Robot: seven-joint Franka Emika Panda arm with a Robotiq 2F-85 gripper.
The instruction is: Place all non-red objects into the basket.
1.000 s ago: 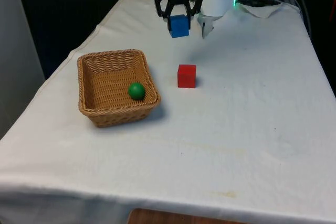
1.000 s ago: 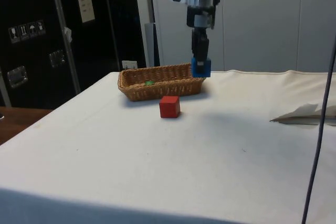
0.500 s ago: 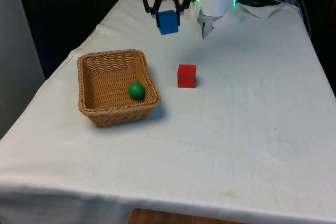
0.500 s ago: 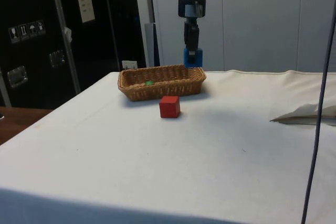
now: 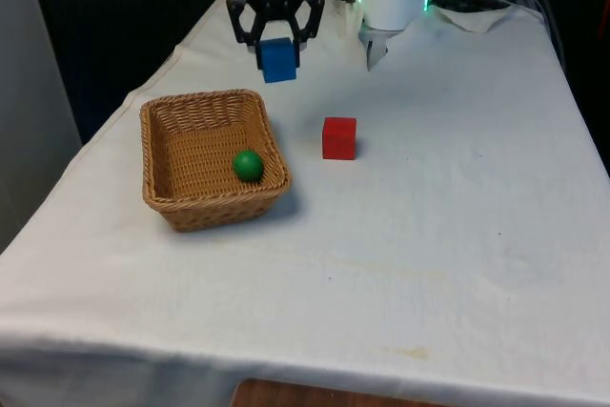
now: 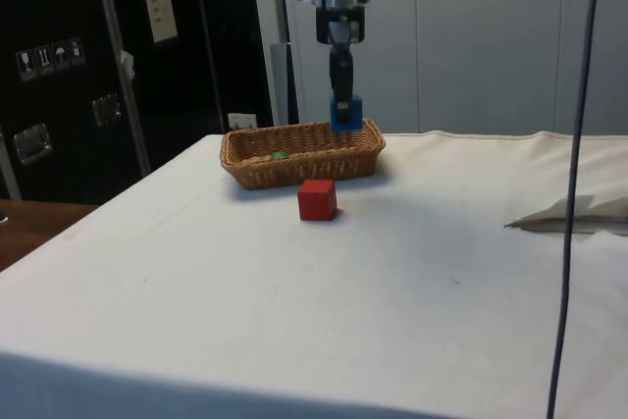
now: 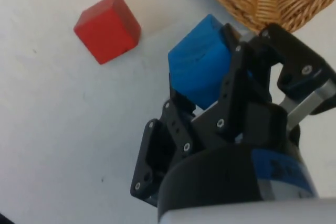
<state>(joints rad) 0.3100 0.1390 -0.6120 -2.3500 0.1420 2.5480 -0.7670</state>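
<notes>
White-clothed table below, I carry the blue cube, gripper clamped on it, toward the wicker basket before releasing.

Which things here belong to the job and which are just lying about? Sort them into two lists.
Part of the job:
- blue block, held in the gripper above the table
- green ball, already in the basket
- basket

Not part of the job:
- red block, sitting on the cloth beside the basket
- crumpled paper at the table's edge
</notes>
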